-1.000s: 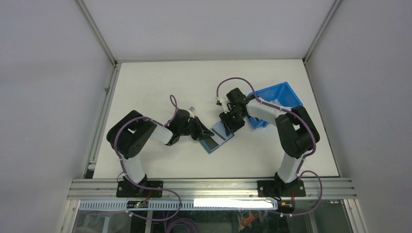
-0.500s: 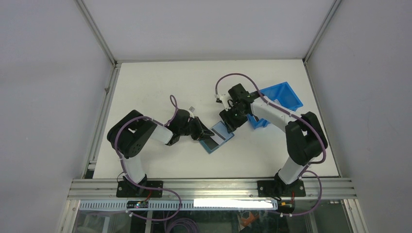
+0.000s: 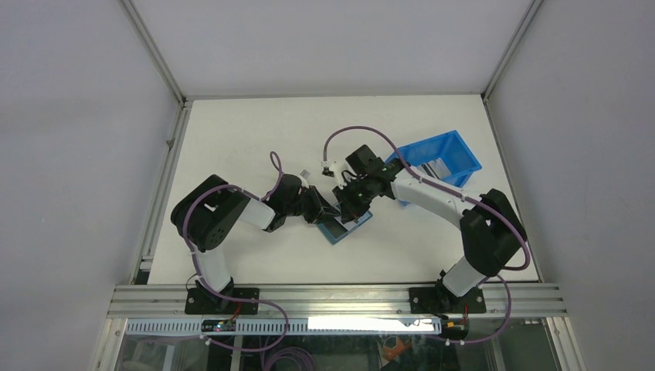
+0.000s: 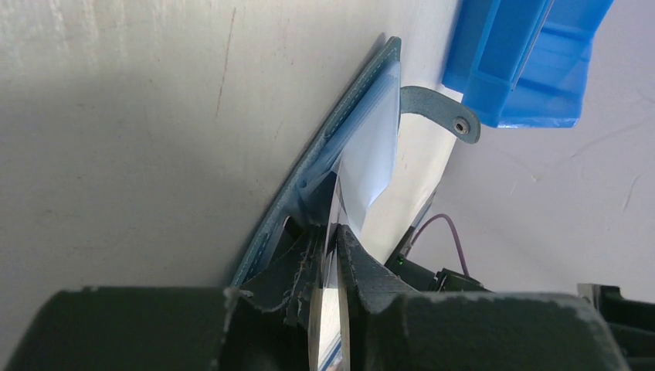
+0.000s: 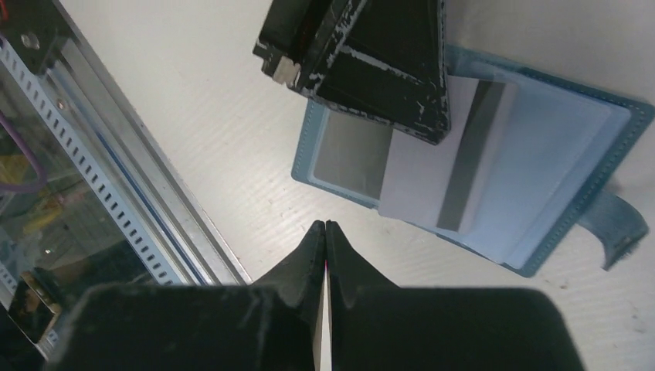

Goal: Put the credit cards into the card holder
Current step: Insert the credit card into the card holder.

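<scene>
The open card holder [image 5: 571,162], crossed by a striped card [image 5: 432,170], is pinched by the left tool [image 4: 330,236], while the right tool [image 5: 324,226] holds nothing.

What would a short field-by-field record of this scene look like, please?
card holder: open flat on the table, snap tab sticking out
striped card: across the open holder, one end in the left tool
left tool: shut on the striped card
right tool: shut, beside the holder's edge; holding nothing
blue bin: on the table's right side, spare cards inside
</scene>
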You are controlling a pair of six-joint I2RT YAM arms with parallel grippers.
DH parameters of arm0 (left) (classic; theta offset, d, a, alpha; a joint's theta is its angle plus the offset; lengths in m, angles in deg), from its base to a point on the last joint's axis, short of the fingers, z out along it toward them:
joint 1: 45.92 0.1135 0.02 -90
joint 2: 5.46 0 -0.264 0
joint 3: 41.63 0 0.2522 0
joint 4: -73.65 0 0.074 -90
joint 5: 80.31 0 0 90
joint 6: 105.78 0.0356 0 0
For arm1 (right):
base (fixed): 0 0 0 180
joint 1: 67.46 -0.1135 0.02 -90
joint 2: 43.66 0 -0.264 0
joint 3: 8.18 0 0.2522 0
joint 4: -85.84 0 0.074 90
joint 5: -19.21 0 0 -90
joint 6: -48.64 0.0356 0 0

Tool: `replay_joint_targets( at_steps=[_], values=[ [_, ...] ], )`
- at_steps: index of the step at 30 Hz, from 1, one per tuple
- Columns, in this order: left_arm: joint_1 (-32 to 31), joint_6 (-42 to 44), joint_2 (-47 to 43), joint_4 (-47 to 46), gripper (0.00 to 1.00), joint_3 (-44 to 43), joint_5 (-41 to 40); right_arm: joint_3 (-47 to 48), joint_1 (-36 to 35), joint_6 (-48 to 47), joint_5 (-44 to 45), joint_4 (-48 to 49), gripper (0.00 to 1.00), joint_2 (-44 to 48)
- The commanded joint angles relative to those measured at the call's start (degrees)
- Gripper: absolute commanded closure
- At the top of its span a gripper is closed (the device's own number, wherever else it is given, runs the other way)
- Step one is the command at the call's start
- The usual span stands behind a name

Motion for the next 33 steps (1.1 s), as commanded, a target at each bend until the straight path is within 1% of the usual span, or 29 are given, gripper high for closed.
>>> replay_joint_targets(
  at_steps=[1,4,6,8,13,17,22,25,28,33],
  values=[
    [0.31,0.22,1.43,1.01,0.87,1.15,-0.90,-1.01,-2.11,12.62,2.67,9.66,0.98,-1.02],
    [0.31,-0.10,1.57,0.59,0.87,1.28,-0.79,-2.57,-4.64,16.76,6.89,13.01,0.98,-1.75],
    [0.31,-0.41,1.74,0.00,0.87,1.40,-0.73,-4.28,-5.79,17.93,9.38,14.99,0.98,-2.09],
    [0.31,-0.70,2.05,-0.46,0.87,1.45,-0.58,-5.75,-6.73,18.03,12.33,17.22,0.98,-2.31],
    [0.31,-0.92,2.56,-0.89,0.87,1.33,-0.25,-7.67,-8.70,16.09,15.74,19.71,0.98,-2.78],
    [0.31,-1.01,2.74,-1.14,0.87,1.28,-0.11,-6.97,-9.08,15.57,19.18,19.38,0.98,-4.80],
    [0.31,-1.16,2.79,-1.62,0.87,1.66,0.00,-4.15,-9.64,15.07,21.19,17.69,0.97,-7.35],
    [0.31,-1.36,2.83,-2.10,0.86,1.92,0.05,-3.30,-10.40,14.32,24.31,16.97,0.97,-8.10],
    [0.31,-1.45,2.92,-2.25,0.85,1.87,0.09,-3.34,-10.61,14.24,28.07,16.65,0.95,-7.75],
    [0.31,-1.62,3.33,-2.29,0.83,1.44,0.39,-3.36,-10.85,13.41,31.84,16.36,0.91,-7.44]
  ],
)
